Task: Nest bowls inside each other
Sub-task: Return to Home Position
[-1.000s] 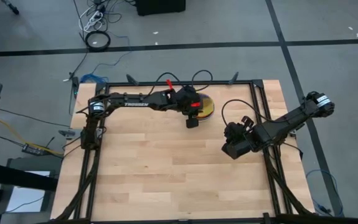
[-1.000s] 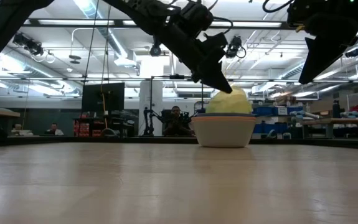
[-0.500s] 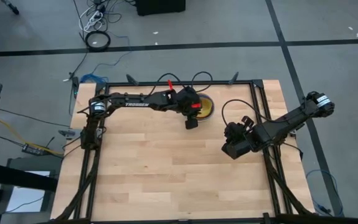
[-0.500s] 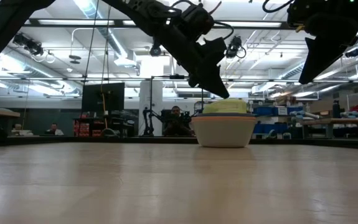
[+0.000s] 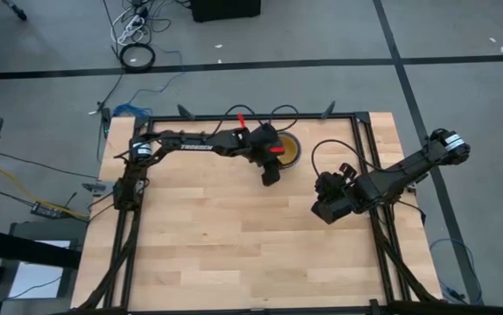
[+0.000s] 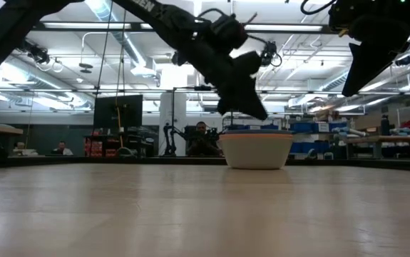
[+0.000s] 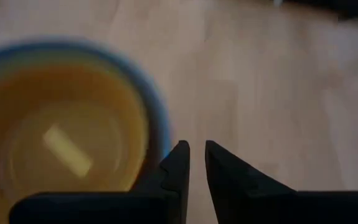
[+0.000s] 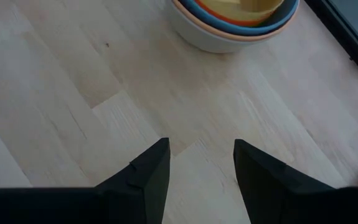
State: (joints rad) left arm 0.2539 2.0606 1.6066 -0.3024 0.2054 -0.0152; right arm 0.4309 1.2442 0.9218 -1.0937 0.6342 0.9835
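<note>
The bowls stand nested in one stack (image 5: 288,150) near the table's far edge, resting on the wood by the grey outer bowl's base (image 6: 257,151). Light orange and blue rims show above it. A yellow bowl (image 7: 66,143) lies inside the blue rim (image 7: 157,118). My left gripper (image 7: 196,155) hovers at the stack's near-left rim (image 6: 260,113), slanting down, with only a narrow gap between its fingers and nothing in it. My right gripper (image 8: 200,162) stands open above bare wood toward the table's right edge (image 5: 328,208), nothing between its fingers.
A black frame rail (image 5: 365,149) runs round the table, close behind and to the right of the stack. Bare wood (image 5: 234,236) lies on the near side and to the left. People sit in the room beyond the table (image 6: 202,137).
The yellow bowl stood tilted up above the stack's rim, with my left gripper's tip at its edge. It has since sunk down into the stack, below the rim in the low view. My left gripper has rolled about its own axis.
</note>
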